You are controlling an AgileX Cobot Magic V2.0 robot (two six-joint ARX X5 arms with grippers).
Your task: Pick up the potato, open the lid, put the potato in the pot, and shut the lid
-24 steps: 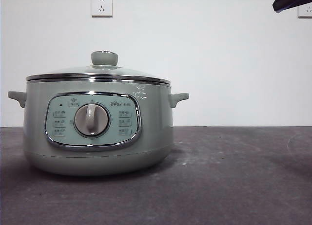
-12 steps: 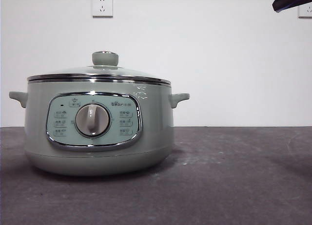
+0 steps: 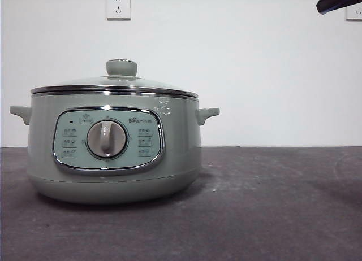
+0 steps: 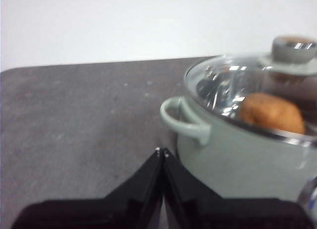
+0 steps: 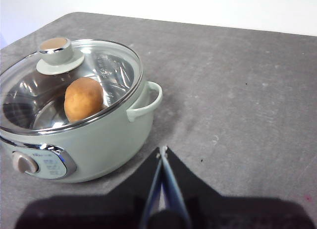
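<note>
The pale sage-green pot (image 3: 113,153) stands at the left of the table, with its glass lid (image 3: 116,83) closed on top. The potato (image 5: 83,99) lies inside the pot under the lid and also shows through the glass in the left wrist view (image 4: 271,113). My left gripper (image 4: 161,151) is shut and empty, beside the pot's side handle (image 4: 185,121). My right gripper (image 5: 162,150) is shut and empty, held above the table on the pot's other side. A black arm tip (image 3: 338,0) shows at the top right corner of the front view.
The grey table (image 3: 271,204) stretches to the right of the pot. A white wall with two sockets (image 3: 118,6) stands behind. The pot's handles (image 3: 207,114) stick out on both sides.
</note>
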